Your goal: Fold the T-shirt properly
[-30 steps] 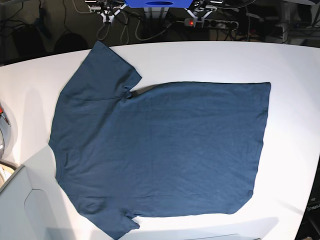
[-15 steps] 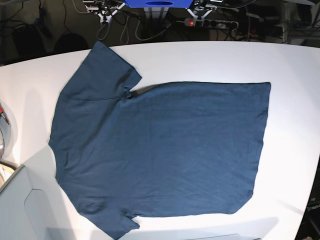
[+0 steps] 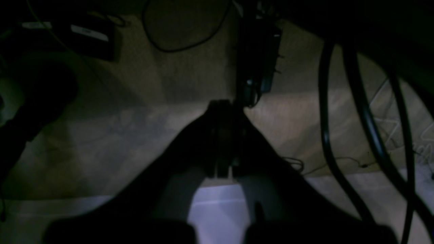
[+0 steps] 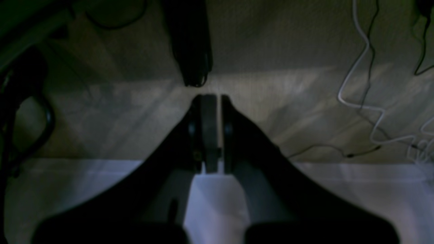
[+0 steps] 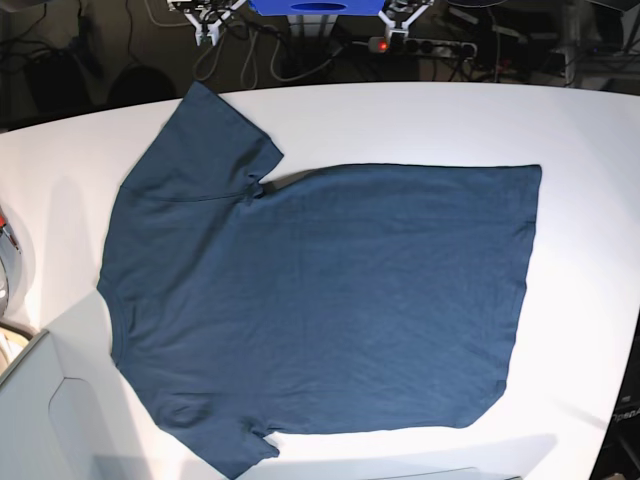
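- The T-shirt (image 5: 320,300) lies spread flat on the white surface (image 5: 580,130), unfolded, with its neck end toward the left of the base view and its straight bottom hem toward the right.
- 1 sleeve points up toward the far edge of the surface, the other points down at the near edge; a small pucker of cloth sits where the upper sleeve meets the body.
- The cloth is a plain dark blue and mostly smooth, with only faint creases near the lower sleeve.
- Neither arm reaches over the surface in the base view; only small white parts show at the very top, beside a blue piece (image 5: 318,6) of the rig.
- The left hand (image 3: 223,135) is seen from its own camera with its 2 fingers pressed together, nothing between them, pointing out past the surface edge at the dim floor (image 3: 118,135).
- The right hand (image 4: 213,132) looks almost closed as well, a thin sliver of light showing between its fingers, and it holds nothing.
- Both wrist views are dark; black cables (image 3: 339,135) hang on the right of the left wrist view and a thin white wire (image 4: 359,84) trails across the floor in the right wrist view.
- A power strip (image 5: 420,45) with a red light lies behind the surface.
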Available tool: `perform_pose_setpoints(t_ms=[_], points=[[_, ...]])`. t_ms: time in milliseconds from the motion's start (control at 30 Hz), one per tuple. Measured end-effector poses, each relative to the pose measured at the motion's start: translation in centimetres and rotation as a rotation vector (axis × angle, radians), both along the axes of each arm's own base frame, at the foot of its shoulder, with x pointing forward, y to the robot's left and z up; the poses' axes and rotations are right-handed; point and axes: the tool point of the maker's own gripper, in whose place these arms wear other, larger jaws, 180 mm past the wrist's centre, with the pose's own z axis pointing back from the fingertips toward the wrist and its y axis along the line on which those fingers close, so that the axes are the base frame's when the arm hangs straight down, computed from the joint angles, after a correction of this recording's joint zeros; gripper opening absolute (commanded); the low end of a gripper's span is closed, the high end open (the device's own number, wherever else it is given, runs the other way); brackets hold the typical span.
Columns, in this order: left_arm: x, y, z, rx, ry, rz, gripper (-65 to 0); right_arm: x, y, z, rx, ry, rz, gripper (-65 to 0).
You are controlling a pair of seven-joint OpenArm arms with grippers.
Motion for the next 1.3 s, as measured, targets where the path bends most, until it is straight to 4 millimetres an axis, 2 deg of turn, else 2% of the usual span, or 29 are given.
perform_pose_setpoints(t_ms=[100,200,267,433,500,600,700,767,833,933,1100,1167,1233,1300], points=[[-0.3,0.0,0.4,-0.001,-0.02,-0.001,-65.0,-0.6,0.0,1.0,0.005,-0.003,0.015,-65.0],[-0.1,-0.1,1.0,-0.004,-0.046,-0.002,-65.0,0.3,-0.2,2.2,0.005,-0.066,0.024,-65.0],[-0.7,0.3,1.7,-0.003,-0.021,-0.013,-65.0,0.7,-0.3,3.2,0.005,-0.091,0.04,-65.0],[0.2,2.3,5.3,0.038,-0.068,-0.042,-65.0,0.9,-2.0,7.0,-0.015,-0.181,0.087,-65.0],[1.8,2.5,7.7,0.033,-0.134,-0.066,-65.0,0.8,-2.1,9.2,-0.009,-0.211,0.115,-65.0],[3.9,2.1,11.1,0.026,-0.238,-0.081,-65.0,2.1,-1.6,12.2,0.001,-0.27,0.134,-65.0],[4.7,2.3,14.0,0.024,-0.297,-0.09,-65.0,3.7,-2.2,15.0,-0.012,-0.328,0.145,-65.0],[4.9,3.7,15.6,0.061,-0.316,-0.089,-65.0,4.2,-2.7,16.6,-0.027,-0.342,0.174,-65.0],[6.2,4.8,17.3,0.095,-0.367,-0.086,-65.0,4.8,-2.4,18.1,-0.023,-0.354,0.18,-65.0],[8.4,4.6,19.7,0.086,-0.455,-0.088,-65.0,6.6,-3.0,20.5,-0.049,-0.398,0.185,-65.0],[10.0,6.1,22.3,0.134,-0.515,-0.09,-65.0,9.6,-3.5,24.2,-0.079,-0.486,0.193,-65.0],[10.9,6.2,22.9,0.139,-0.544,-0.09,-65.0,10.5,-3.8,24.9,-0.093,-0.51,0.2,-64.9],[12.0,6.7,23.6,0.155,-0.577,-0.081,-64.7,10.8,-3.8,24.6,-0.095,-0.483,0.209,-64.8],[13.4,7.0,24.7,0.172,-0.621,-0.082,-57.4,11.8,-4.1,24.7,-0.099,-0.497,0.218,-64.2]])
